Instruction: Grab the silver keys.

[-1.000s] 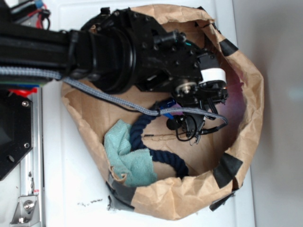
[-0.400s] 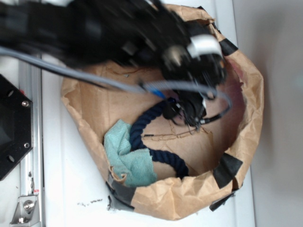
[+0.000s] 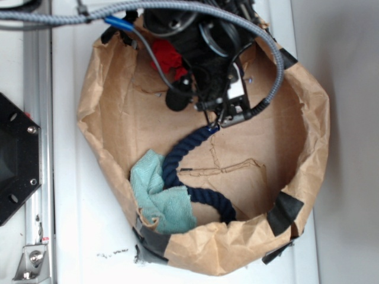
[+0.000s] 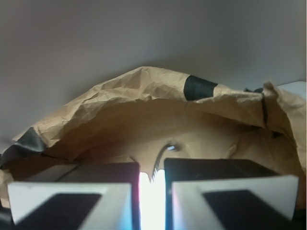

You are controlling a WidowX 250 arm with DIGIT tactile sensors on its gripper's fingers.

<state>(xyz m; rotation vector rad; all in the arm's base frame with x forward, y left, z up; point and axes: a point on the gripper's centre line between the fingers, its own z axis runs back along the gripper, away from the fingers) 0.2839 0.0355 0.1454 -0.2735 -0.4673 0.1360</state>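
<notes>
Silver keys (image 3: 233,111) hang at the tip of the gripper (image 3: 227,116), near the top of the brown paper bag (image 3: 310,177). They sit just above the end of the dark blue rope (image 3: 177,161), and I cannot tell if they touch it. From the wrist view, the two fingers (image 4: 72,191) are almost together, with only a thin bright gap between them. A thin bent wire (image 4: 162,152) pokes up out of that gap. It looks like the big ring of the keys, so I think the claw is pinched on the ring.

The keys look small, light and hard. The metal is smooth, so it may slip. The wire ring is very thin and can slide out of a loose pinch. The bunch will likely swing and jingle under the ring. I think a better place to hold is the thick part where the keys and clip meet, but the ring works if the squeeze is tight.

A green cloth (image 3: 159,198) lies by the rope, well apart from the keys.
</notes>
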